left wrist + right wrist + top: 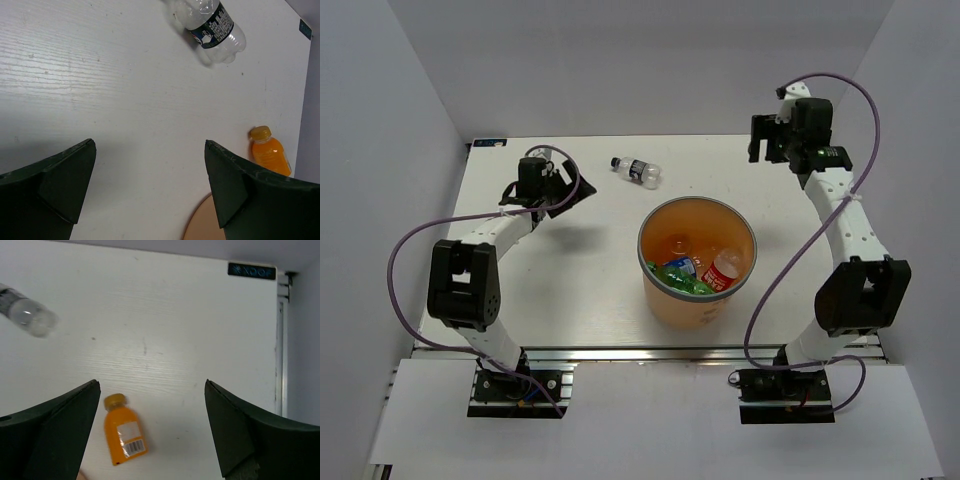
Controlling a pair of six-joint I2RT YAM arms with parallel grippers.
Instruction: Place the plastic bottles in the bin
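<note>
With both jaws wide and empty, I judged the orange bottle (pixel 125 437) on the tabletop (pixel 165 315) light, slick, probably soft-walled, best pinched across its labelled middle.

The table (pixel 580 270) is white with a faint wood-grain texture running across its top. Plain white walls (pixel 640 60) close it in on the left, back and right. A small dark sticker (pixel 251 271) with pale lettering sits at the far right corner. A silver aluminium rail (pixel 650 352) runs along the near edge.
</note>
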